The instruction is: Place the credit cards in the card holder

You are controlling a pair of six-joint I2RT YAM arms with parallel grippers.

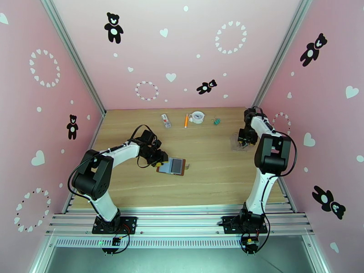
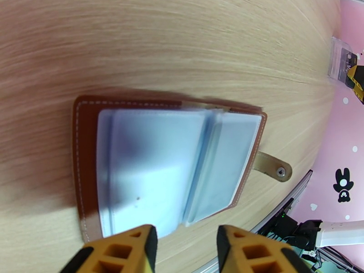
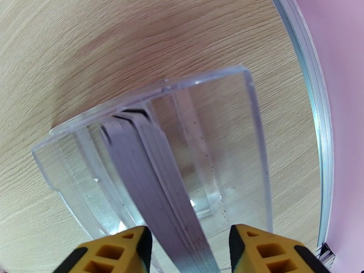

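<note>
- The card holder [image 1: 172, 166] lies open on the table [image 1: 214, 178], near the middle. Its grey-blue pockets face up and the snap tab [image 2: 273, 165] sticks out at one side.
- The left end effector [image 2: 186, 244] is at the left edge of the card holder. Its two yellow fingers are spread and nothing is pinched between them. I cannot tell whether they press on the leather.
- In the left wrist view the pockets look pale and I cannot make out any card in them. I judge that no card is inserted yet.
- The credit cards [image 3: 154, 178] stand on edge as a thin grey stack inside a clear plastic box [image 3: 227, 133]. This box sits near the right edge of the table, well apart from the card holder.
- The right end effector [image 3: 189, 244] is over this box, with its fingers spread on both sides of the stack. A small gap shows beside one finger, so the stack is not pinched.
- In my judgement the task is at its beginning: the holder is open and ready, and that part is done.
- What is left is to close on one card, lift it out, carry it across and slide it into a pocket, then repeat for the others.
- The cards stand close together, so more than one may come up at once.
</note>
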